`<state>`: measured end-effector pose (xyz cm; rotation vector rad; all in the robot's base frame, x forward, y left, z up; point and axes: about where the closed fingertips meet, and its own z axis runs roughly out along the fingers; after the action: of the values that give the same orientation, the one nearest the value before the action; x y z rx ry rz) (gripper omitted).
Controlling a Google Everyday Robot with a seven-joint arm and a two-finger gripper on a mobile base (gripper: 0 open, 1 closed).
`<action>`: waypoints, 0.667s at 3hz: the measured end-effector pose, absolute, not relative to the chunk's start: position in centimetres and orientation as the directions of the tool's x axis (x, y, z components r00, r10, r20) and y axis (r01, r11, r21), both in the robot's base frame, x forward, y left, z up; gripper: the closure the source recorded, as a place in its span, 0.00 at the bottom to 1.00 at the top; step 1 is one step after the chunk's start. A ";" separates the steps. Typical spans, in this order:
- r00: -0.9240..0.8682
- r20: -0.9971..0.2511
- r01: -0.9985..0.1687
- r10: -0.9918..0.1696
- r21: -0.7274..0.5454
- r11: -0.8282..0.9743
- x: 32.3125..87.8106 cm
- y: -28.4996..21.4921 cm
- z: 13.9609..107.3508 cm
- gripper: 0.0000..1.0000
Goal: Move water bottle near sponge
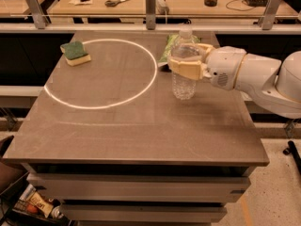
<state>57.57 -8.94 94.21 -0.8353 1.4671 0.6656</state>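
The water bottle (184, 81), clear ribbed plastic with a white cap, stands upright on the right half of the table. My gripper (186, 60) reaches in from the right and its cream fingers are shut around the bottle's upper body. The sponge (75, 53), dark green on top over pale yellow foam, lies at the table's far left corner, well apart from the bottle.
A crinkled green snack bag (168, 51) lies just behind the bottle. A bright ring of light (101, 106) marks the brown table top (141, 131). A railing and a bench with scissors (117, 2) run behind the table.
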 end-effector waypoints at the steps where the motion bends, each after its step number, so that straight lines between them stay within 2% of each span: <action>1: 0.029 -0.997 -0.824 -0.072 -0.065 0.563 61.4 -7.8 97.8 1.00; 2: 0.018 -0.998 -0.819 -0.062 -0.050 0.571 64.5 -6.0 100.6 1.00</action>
<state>64.53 -5.99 100.65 -0.8016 1.4506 0.6989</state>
